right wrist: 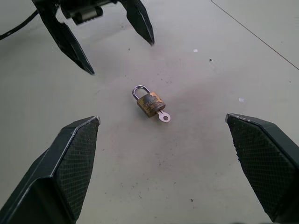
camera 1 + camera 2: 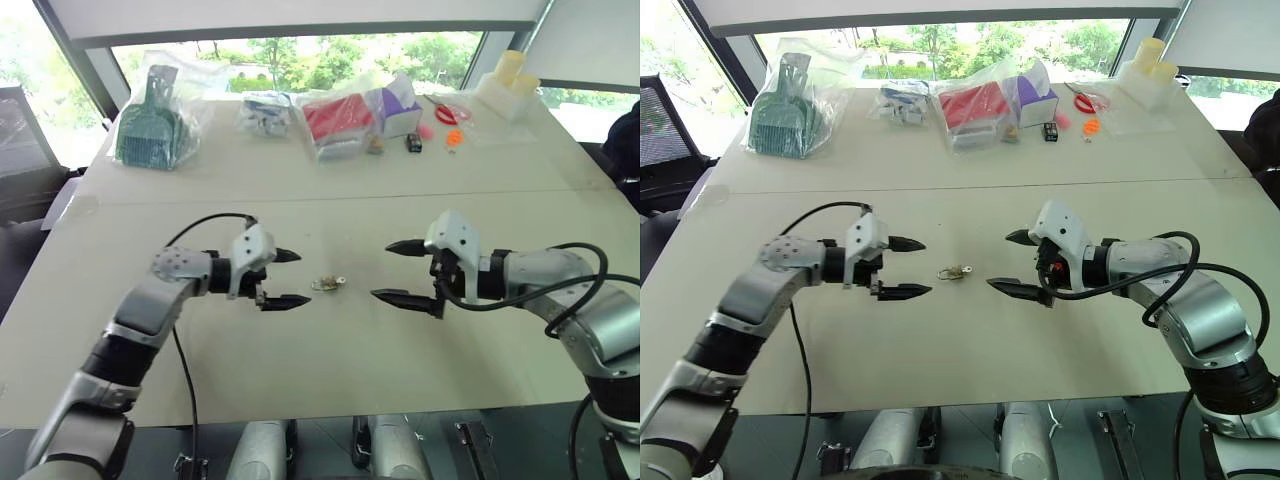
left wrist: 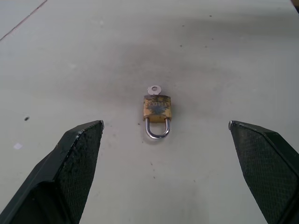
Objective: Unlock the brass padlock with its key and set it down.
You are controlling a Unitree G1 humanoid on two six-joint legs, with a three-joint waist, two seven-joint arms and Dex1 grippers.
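Both pincers wide open, empty, facing each other over surface (image 2: 300, 390).
Brass padlock (image 2: 323, 284) lies flat betw. left pincer (image 2: 290, 278) & right pincer (image 2: 393, 270), untouched; key (image 3: 153, 89) in its base.

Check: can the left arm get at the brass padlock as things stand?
Probably yes. The brass padlock, key at its base, lies flat on the table, ahead of the left gripper, whose jaws stand open. Nothing lies between.

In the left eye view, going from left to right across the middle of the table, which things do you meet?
left gripper → brass padlock → key → right gripper
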